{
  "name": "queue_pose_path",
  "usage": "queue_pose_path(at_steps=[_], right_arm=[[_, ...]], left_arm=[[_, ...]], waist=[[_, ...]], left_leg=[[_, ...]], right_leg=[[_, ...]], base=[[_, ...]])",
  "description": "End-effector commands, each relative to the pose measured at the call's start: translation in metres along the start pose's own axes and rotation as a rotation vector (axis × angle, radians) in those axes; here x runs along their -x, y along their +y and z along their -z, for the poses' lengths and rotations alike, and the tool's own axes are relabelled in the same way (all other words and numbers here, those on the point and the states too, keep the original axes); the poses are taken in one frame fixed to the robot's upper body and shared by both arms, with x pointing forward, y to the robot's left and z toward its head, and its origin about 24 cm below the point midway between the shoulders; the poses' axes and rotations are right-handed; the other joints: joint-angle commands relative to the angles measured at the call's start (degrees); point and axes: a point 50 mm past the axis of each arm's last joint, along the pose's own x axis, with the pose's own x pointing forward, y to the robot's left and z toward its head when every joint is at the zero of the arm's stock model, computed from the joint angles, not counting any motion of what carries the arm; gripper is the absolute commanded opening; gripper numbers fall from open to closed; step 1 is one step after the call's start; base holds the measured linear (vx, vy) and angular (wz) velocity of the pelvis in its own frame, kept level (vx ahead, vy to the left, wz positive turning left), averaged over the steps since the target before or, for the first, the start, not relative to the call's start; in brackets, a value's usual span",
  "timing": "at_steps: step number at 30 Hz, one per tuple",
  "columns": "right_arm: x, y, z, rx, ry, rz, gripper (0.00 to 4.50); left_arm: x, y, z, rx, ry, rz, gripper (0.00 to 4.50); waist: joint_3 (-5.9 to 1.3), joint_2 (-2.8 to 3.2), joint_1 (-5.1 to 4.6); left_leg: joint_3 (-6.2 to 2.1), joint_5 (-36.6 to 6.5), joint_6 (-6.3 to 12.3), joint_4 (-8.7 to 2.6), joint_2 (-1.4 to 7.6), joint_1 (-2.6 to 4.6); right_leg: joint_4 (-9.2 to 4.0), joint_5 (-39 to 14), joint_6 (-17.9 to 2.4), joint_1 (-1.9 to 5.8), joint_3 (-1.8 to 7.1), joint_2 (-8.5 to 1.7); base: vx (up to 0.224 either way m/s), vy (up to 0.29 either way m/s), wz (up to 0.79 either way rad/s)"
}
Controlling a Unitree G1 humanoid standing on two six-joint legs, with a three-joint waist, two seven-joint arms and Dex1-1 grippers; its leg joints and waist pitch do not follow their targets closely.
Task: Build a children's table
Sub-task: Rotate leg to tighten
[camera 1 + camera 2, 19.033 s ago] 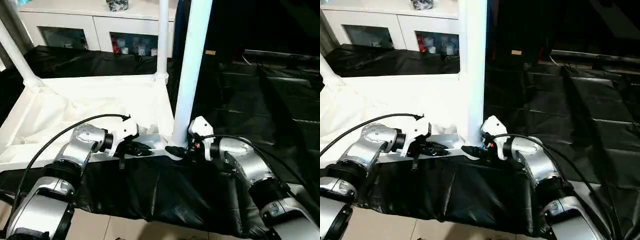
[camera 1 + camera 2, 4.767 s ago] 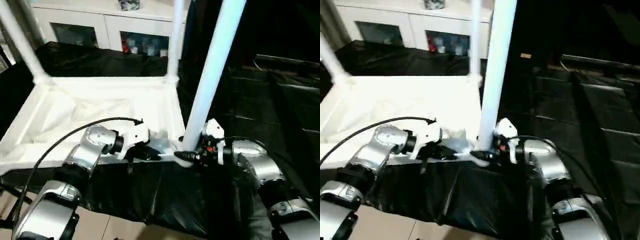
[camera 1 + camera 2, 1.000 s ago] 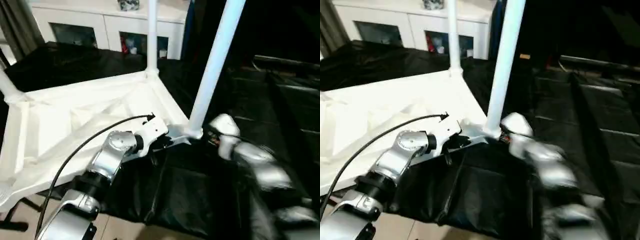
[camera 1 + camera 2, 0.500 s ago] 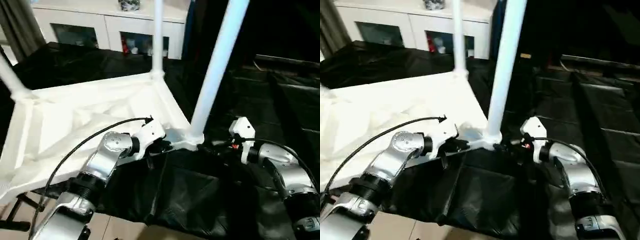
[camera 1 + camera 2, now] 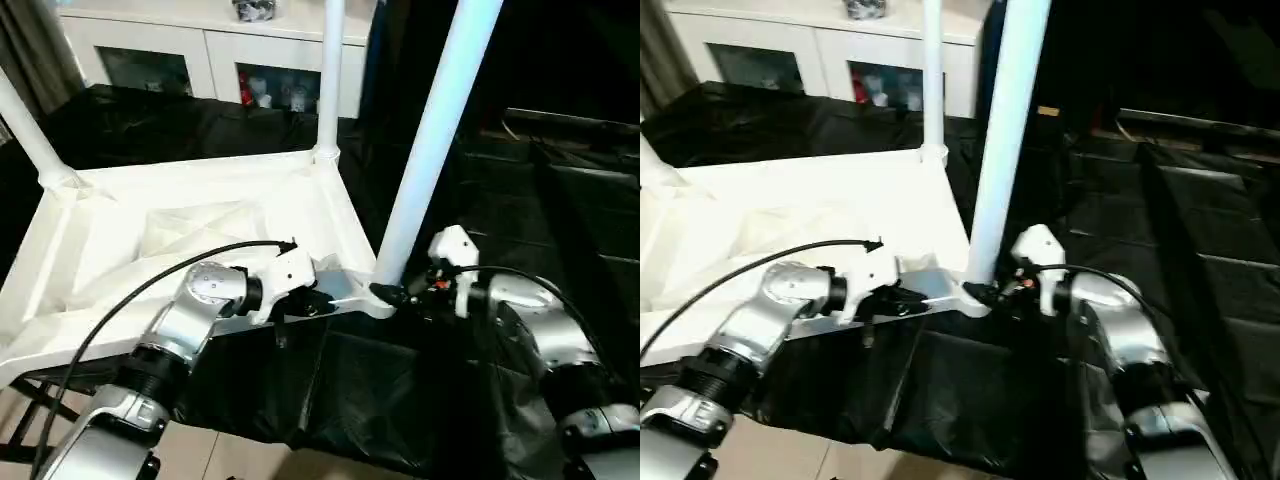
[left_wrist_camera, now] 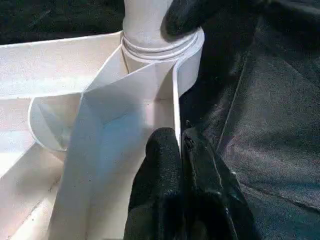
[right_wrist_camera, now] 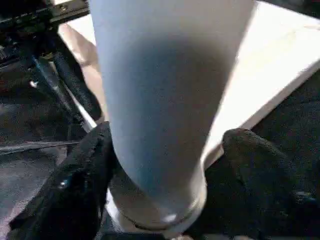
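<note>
Nearest the robot, the left gripper [image 6: 172, 165] was pinched on the raised rim of the upturned white plastic rectangular table top [image 5: 200, 225], which lay on black sheeting [image 5: 560, 200]. Just beside it, the right gripper [image 7: 165, 165] had its fingers spread around the base of the near white tubular leg [image 5: 430, 150] at its corner socket. Farther off, two more white legs [image 5: 329, 75] stood seated. Judged mostly assembled; the fourth corner was not visible. White glass-doored cabinet [image 5: 200, 60] behind.
</note>
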Motion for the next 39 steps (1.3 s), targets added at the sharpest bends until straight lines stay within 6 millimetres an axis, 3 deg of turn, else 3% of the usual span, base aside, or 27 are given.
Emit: queue_pose_path(at_steps=[1, 12, 16, 22, 23, 24, 25, 26, 29, 31, 32, 35, 36, 37, 39], right_arm=[[0.0, -0.004, -0.003, 0.01, 0.012, -0.007, 3.23], [-0.006, -0.006, -0.003, -0.029, 0.036, -0.092, 2.28], [-0.011, -0.006, -0.001, -0.044, 0.043, -0.103, 2.13], [-0.023, -0.002, 0.008, -0.073, 0.058, -0.005, 2.02], [-0.03, 0.001, 0.014, -0.085, 0.065, 0.076, 2.0], [-0.036, 0.004, 0.018, -0.107, 0.063, 0.142, 1.98], [-0.038, 0.005, 0.02, -0.116, 0.061, 0.167, 1.98], [-0.049, 0.01, 0.027, -0.177, 0.059, 0.3, 1.97], [-0.062, 0.016, 0.032, -0.239, 0.066, 0.429, 1.97], [-0.078, 0.025, 0.034, -0.275, 0.075, 0.517, 1.97], [-0.091, 0.033, 0.03, -0.289, 0.074, 0.532, 1.97], [-0.104, 0.039, 0.022, -0.296, 0.055, 0.531, 1.97], [-0.111, 0.043, 0.014, -0.313, 0.016, 0.524, 1.97], [-0.112, 0.043, 0.012, -0.303, 0.0, 0.514, 1.97], [-0.11, 0.042, 0.006, -0.266, -0.043, 0.496, 2.53]], left_arm=[[0.0, -0.009, 0.017, 0.033, 0.066, 0.07, 0.0], [0.009, -0.004, 0.021, 0.029, 0.093, 0.089, 0.0], [0.016, 0.0, 0.025, 0.04, 0.11, 0.077, 0.0], [0.014, 0.009, 0.024, 0.09, 0.119, -0.032, 0.0], [0.008, 0.011, 0.022, 0.102, 0.12, -0.077, 0.0], [0.002, 0.013, 0.019, 0.115, 0.115, -0.114, 0.0], [0.0, 0.013, 0.018, 0.119, 0.113, -0.126, 0.0], [-0.013, 0.013, 0.011, 0.135, 0.096, -0.169, 0.0], [-0.029, 0.011, 0.001, 0.147, 0.071, -0.189, 0.0], [-0.044, 0.008, -0.008, 0.16, 0.054, -0.212, 0.0], [-0.052, 0.005, -0.013, 0.157, 0.052, -0.201, 0.0], [-0.058, 0.003, -0.015, 0.145, 0.052, -0.192, 0.0], [-0.06, 0.002, -0.016, 0.129, 0.061, -0.189, 0.0], [-0.06, 0.002, -0.016, 0.123, 0.064, -0.189, 0.0], [-0.057, 0.003, -0.014, 0.107, 0.064, -0.186, 0.0]], waist=[[-3.1, -0.72, 0.26], [-3.17, -0.6, 0.29], [-3.12, -0.53, 0.22], [-2.6, -0.59, -0.26], [-2.5, -0.63, -0.38], [-2.38, -1.32, -0.53], [-2.11, -0.85, -0.5], [-2.16, -1.22, -0.75], [-2.2, -0.99, -1.03], [-2.21, -0.97, -1.09], [-2.26, -0.4, -1.15], [-2.33, -0.48, -1.31], [-2.32, 0.09, -1.25], [-2.33, -0.16, -1.36], [-2.39, -0.34, -1.25]], left_leg=[[-0.59, -5.44, 5.27, -3.15, 1.73, -0.14], [-0.56, -4.76, 5.33, -2.96, 1.72, -0.32], [-0.6, -5.54, 4.95, -2.99, 1.76, -0.31], [-0.84, -9.66, 2.48, -3.36, 1.7, -0.08], [-0.95, -10.48, 2.02, -3.48, 1.66, -0.07], [-0.91, -10.85, 1.85, -3.57, 1.68, -0.04], [-1.04, -12.32, 0.89, -3.77, 1.57, 0.42], [-1.26, -13.29, 0.23, -3.98, 1.67, 0.27], [-1.66, -15.0, -1.03, -4.42, 1.64, 0.35], [-1.47, -15.54, -1.44, -4.42, 1.66, 0.8], [-1.42, -15.99, -1.62, -4.42, 1.54, 0.87], [-1.43, -17.88, -1.13, -4.51, 1.42, 0.88], [-1.47, -18.23, -1.14, -4.51, 1.4, 0.91], [-1.39, -18.39, -1.0, -4.52, 1.38, 0.8], [-1.43, -18.3, -0.68, -4.56, 1.4, 0.67]], right_leg=[[-3.54, -2.53, -14.8, 3.22, 2.56, -4.26], [-3.2, -1.74, -15.31, 3.32, 2.43, -4.28], [-3.23, -2.5, -15.5, 3.21, 2.39, -4.33], [-4.14, -11.6, -13.51, 2.85, 2.54, -4.49], [-4.38, -13.77, -12.81, 2.84, 2.61, -4.57], [-4.6, -15.11, -12.28, 2.7, 2.62, -4.51], [-5.0, -18.97, -11.05, 2.29, 2.69, -4.56], [-5.18, -21.78, -9.92, 2.48, 2.63, -4.69], [-5.45, -24.71, -8.12, 2.24, 2.61, -4.76], [-5.64, -23.16, -8.57, 1.79, 2.68, -4.59], [-5.69, -21.72, -8.89, 1.79, 2.73, -4.48], [-5.71, -20.47, -9.01, 1.79, 2.69, -4.32], [-5.69, -20.26, -9.04, 1.75, 2.73, -4.35], [-5.83, -20.03, -8.87, 1.78, 2.75, -4.28], [-5.74, -19.78, -8.76, 1.94, 2.75, -4.33]], base=[[0.0, 0.0, 0.0], [0.0, 0.0, 0.0], [0.0, 0.0, 0.0], [0.0, 0.0, 0.0], [0.0, 0.0, 0.0], [0.0, 0.0, 0.0], [0.0, 0.0, 0.0], [0.0, 0.0, 0.0], [0.0, 0.0, 0.0], [0.0, 0.0, 0.0], [0.0, 0.0, 0.0], [0.0, 0.0, 0.0], [0.0, 0.0, 0.0], [0.0, 0.0, 0.0], [0.0, 0.0, 0.0]])
